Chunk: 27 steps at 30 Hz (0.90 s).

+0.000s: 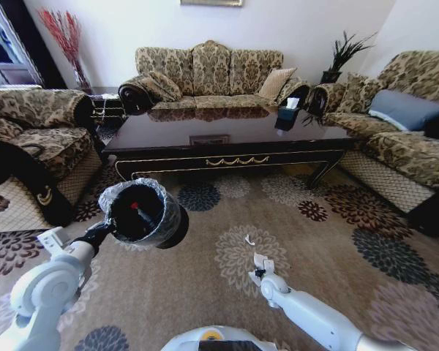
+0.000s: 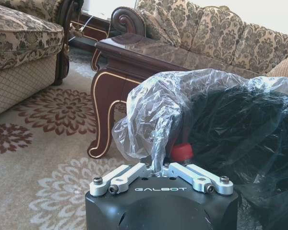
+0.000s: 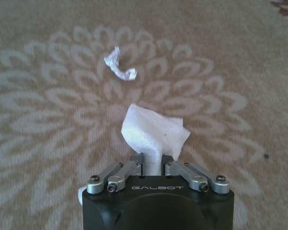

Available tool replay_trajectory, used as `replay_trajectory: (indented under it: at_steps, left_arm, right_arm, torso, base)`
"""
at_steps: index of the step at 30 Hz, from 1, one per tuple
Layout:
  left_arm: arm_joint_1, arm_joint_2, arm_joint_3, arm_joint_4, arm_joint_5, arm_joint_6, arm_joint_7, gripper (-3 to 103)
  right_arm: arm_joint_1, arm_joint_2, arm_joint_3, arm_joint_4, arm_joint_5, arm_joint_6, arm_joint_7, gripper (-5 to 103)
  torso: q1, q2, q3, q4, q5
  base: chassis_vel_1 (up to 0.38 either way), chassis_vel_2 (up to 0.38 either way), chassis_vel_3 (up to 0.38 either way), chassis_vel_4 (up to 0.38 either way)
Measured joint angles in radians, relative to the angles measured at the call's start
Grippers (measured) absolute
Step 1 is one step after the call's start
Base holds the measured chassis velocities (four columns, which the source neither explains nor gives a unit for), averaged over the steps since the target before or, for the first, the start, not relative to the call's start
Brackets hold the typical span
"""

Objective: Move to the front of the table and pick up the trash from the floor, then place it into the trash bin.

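Observation:
My left gripper (image 1: pixel 104 228) is shut on the rim of the trash bin (image 1: pixel 148 213), a black cylinder with a crinkled clear liner (image 2: pixel 156 110), held off the carpet and tilted with its mouth up. A red cap (image 2: pixel 182 152) shows inside the bin. My right gripper (image 3: pixel 153 160) is closing on a white paper scrap (image 3: pixel 153 134) low over the carpet (image 1: pixel 259 263). Another small white scrap (image 3: pixel 119 66) of trash lies on the carpet just beyond it (image 1: pixel 249 239). The dark glossy table (image 1: pixel 227 139) stands farther ahead.
Patterned sofas surround the table: one at the back (image 1: pixel 208 73), one on the left (image 1: pixel 29 139), one on the right (image 1: pixel 410 124). A tissue box (image 1: pixel 287 115) sits on the table. Open flowered carpet (image 1: pixel 329 234) lies between me and the table.

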Motion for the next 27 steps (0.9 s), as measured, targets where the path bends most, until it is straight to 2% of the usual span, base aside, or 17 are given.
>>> replay_trajectory:
  at_steps: [2,3,4,9,14,15,16,17,19,20,21,22,24,25,27]
  left_arm:
    - [0.000,0.001,0.006,0.004,0.004,0.000,0.000,3]
    - [-0.001,0.001,0.010,0.007,0.007,0.000,0.000,3]
    - [-0.002,0.000,0.019,0.015,0.015,0.000,0.000,3]
    - [-0.004,-0.002,0.047,0.036,0.023,-0.002,0.001,3]
    - [-0.013,0.002,0.067,0.075,0.031,-0.004,0.001,3]
    - [-0.015,0.005,0.070,0.083,0.031,-0.005,0.001,3]
    - [-0.019,0.009,0.077,0.097,0.031,-0.006,0.001,3]
    - [-0.019,0.009,0.077,0.097,0.031,-0.006,0.001,3]
    - [-0.024,0.010,0.087,0.111,0.031,-0.006,0.000,3]
    - [-0.033,0.010,0.099,0.129,0.031,-0.006,-0.001,3]
    - [-0.040,0.011,0.107,0.142,0.030,-0.006,-0.002,3]
    - [-0.040,0.011,0.107,0.142,0.030,-0.006,-0.002,3]
    - [-0.049,0.012,0.119,0.158,0.028,-0.006,-0.002,3]
    - [-0.061,0.016,0.146,0.176,0.028,-0.006,-0.005,3]
    - [-0.069,0.018,0.169,0.182,0.028,-0.005,-0.009,3]
  right_arm:
    - [0.003,-0.008,0.017,0.027,-0.007,0.021,-0.015,8]
    - [0.005,-0.013,0.026,0.043,-0.006,0.025,-0.020,8]
    - [0.010,-0.027,0.050,0.094,0.016,0.026,-0.023,1]
    - [0.041,-0.061,0.090,0.216,0.078,0.022,-0.032,0]
    - [0.150,-0.122,0.083,0.337,0.134,0.056,-0.092,0]
    - [0.187,-0.140,0.073,0.361,0.144,0.087,-0.136,0]
    - [0.243,-0.168,0.056,0.389,0.155,0.164,-0.247,0]
    - [0.243,-0.168,0.056,0.389,0.155,0.164,-0.247,0]
    - [0.292,-0.192,0.033,0.405,0.156,0.246,-0.365,0]
    - [0.341,-0.206,0.009,0.417,0.163,0.307,-0.450,0]
    - [0.370,-0.210,-0.007,0.424,0.173,0.337,-0.490,0]
    - [0.370,-0.210,-0.007,0.424,0.173,0.337,-0.490,0]
    - [0.412,-0.209,-0.034,0.433,0.186,0.371,-0.539,0]
    - [0.519,-0.179,-0.111,0.432,0.189,0.418,-0.611,0]
    - [0.606,-0.149,-0.187,0.419,0.182,0.447,-0.643,0]
  torso:
    - [0.000,0.000,0.000,0.0001,0.0000]
    - [0.000,0.000,0.000,0.0002,0.0000]
    - [0.000,0.000,0.000,0.0002,0.0000]
    - [0.000,0.000,0.000,0.0000,0.0000]
    - [0.000,0.000,0.000,0.0002,0.0000]
    - [0.000,0.000,0.000,0.0003,0.0000]
    - [0.000,0.000,0.000,0.0004,-0.0002]
    - [0.000,0.000,0.000,0.0004,-0.0002]
    - [0.000,0.000,0.000,0.0004,-0.0002]
    - [0.000,0.000,0.000,0.0002,-0.0002]
    - [0.000,0.000,0.000,0.0002,-0.0002]
    - [0.000,0.000,0.000,0.0002,-0.0002]
    - [0.000,0.000,0.000,0.0001,-0.0002]
    - [0.000,0.000,0.000,0.0001,0.0000]
    - [0.000,0.000,0.000,0.0004,0.0000]
  base:
    - [0.000,0.000,0.000,0.000]
    - [0.000,0.000,0.000,0.000]
    - [0.000,0.000,0.000,0.000]
    - [0.000,0.000,0.000,0.000]
    - [0.000,0.000,0.000,0.000]
    - [0.000,0.000,0.000,0.000]
    - [0.000,0.000,0.000,0.000]
    - [0.000,0.000,0.000,0.000]
    - [0.000,0.000,0.000,0.000]
    - [0.000,0.000,0.000,0.000]
    - [0.000,0.000,0.000,0.000]
    - [0.000,0.000,0.000,0.000]
    - [0.000,0.000,0.000,0.000]
    - [0.000,0.000,0.000,0.000]
    - [0.000,0.000,0.000,0.000]
